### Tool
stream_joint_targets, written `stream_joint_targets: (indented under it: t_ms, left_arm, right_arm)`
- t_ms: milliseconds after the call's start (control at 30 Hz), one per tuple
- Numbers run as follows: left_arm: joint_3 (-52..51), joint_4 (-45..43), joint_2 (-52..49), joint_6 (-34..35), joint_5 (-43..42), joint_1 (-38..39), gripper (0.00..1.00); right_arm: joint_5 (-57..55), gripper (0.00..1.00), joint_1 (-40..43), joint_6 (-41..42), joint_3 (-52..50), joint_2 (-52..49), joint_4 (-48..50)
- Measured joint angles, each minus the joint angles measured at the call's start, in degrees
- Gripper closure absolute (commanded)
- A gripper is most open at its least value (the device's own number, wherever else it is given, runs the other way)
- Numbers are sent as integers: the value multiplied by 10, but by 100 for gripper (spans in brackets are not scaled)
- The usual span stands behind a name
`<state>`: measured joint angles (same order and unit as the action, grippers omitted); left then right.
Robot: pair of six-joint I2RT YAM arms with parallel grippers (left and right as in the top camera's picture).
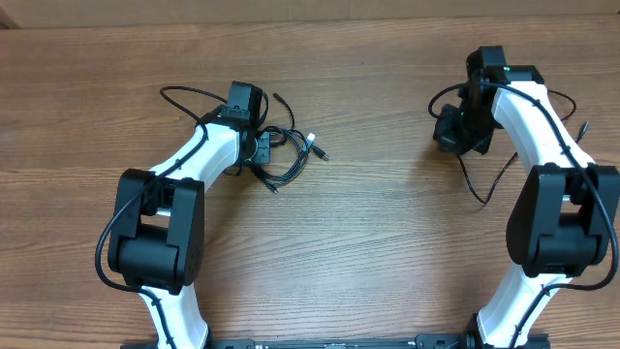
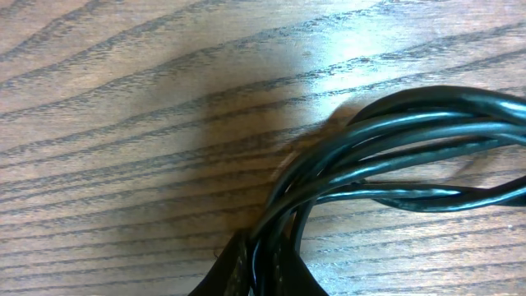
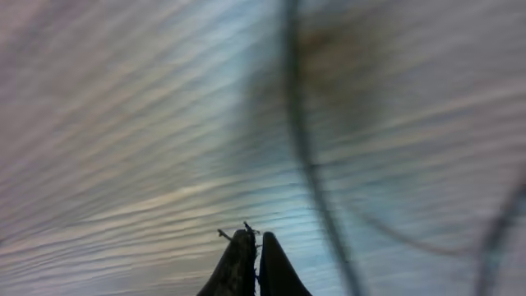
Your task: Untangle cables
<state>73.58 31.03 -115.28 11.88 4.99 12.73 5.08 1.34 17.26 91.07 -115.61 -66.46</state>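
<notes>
the cables (image 1: pixel 289 160) lie as a looped black bundle on the left half of the bench (image 1: pixel 368 252), nearer its far edge than its near one, with short ends and small plugs sticking out toward the middle (one plug (image 1: pixel 312 139) looks pale or silvery). the left tool (image 1: pixel 260 147) sits at the bundle's left side. in the left wrist view its fingers are pinched narrow on several glossy strands that curve out of them to the right, lying on the wood.

the right tool (image 1: pixel 453 131) is near the far right corner of the bench, its fingers pressed together in the right wrist view, with a thin, dark, wiry bit caught at their tips. a thin cord (image 1: pixel 472 184) lies on the bench just beside it, blurred in that view.
</notes>
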Motion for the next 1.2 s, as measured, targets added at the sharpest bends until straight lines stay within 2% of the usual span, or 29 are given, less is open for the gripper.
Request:
stream_joint_targets:
  t_ms: [200,533,600,700,767,867,1200]
  left_arm:
    - [0,0,0,-1,0,0,91]
    - [0,0,0,-2,0,0,91]
    - [0,0,0,-2,0,0,90]
    - [0,0,0,-2,0,0,91]
    - [0,0,0,-2,0,0,91]
    - [0,0,0,-2,0,0,91]
    - [0,0,0,-2,0,0,91]
  right_arm:
    - [-95,96,28,-2,0,0,-27]
    - [-152,96,116,8,0,0,-7]
    - [-130,96,122,10,0,0,25]
    - [-37,95,122,2,0,0,58]
    - [34,94,117,-11,0,0,51]
    - [80,93,101,-23,0,0,21]
    - [81,96,30,-38,-18,0,-19]
